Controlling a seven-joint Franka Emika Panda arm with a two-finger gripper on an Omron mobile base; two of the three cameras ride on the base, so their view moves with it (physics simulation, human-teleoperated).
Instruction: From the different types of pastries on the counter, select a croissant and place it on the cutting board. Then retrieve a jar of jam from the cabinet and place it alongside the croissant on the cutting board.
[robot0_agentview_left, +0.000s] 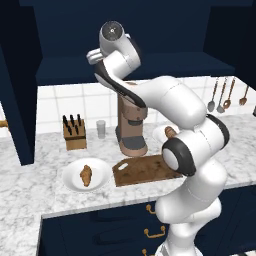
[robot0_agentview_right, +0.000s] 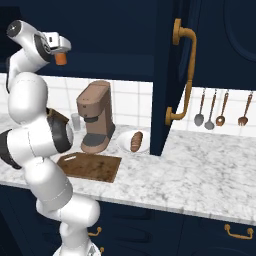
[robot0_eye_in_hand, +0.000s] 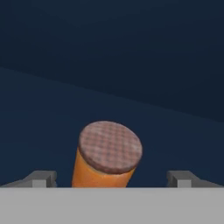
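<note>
The jar of jam (robot0_eye_in_hand: 109, 151), orange with a brown checked lid, stands on the dark navy cabinet (robot0_agentview_left: 165, 62) shelf. My gripper (robot0_eye_in_hand: 112, 178) is open around it, and both fingertips (robot0_eye_in_hand: 41, 178) stand well clear of its sides. In the right base view the jar of jam (robot0_agentview_right: 61, 59) shows just under my raised gripper (robot0_agentview_right: 60, 51). The golden-tan croissant (robot0_agentview_left: 86, 175) lies on a round white plate (robot0_agentview_left: 67, 176) on the counter (robot0_agentview_left: 30, 187), left of the dark wooden cutting board (robot0_agentview_left: 142, 170), which is bare.
A brown coffee machine (robot0_agentview_left: 132, 127) stands behind the board. A reddish-brown bread roll (robot0_agentview_right: 136, 141) rests on a second plate beside it. A knife block (robot0_agentview_left: 74, 133) and a grey cup (robot0_agentview_left: 101, 128) are at the back left. An open cabinet door (robot0_agentview_right: 170, 75) hangs at right, near hanging utensils (robot0_agentview_right: 220, 107).
</note>
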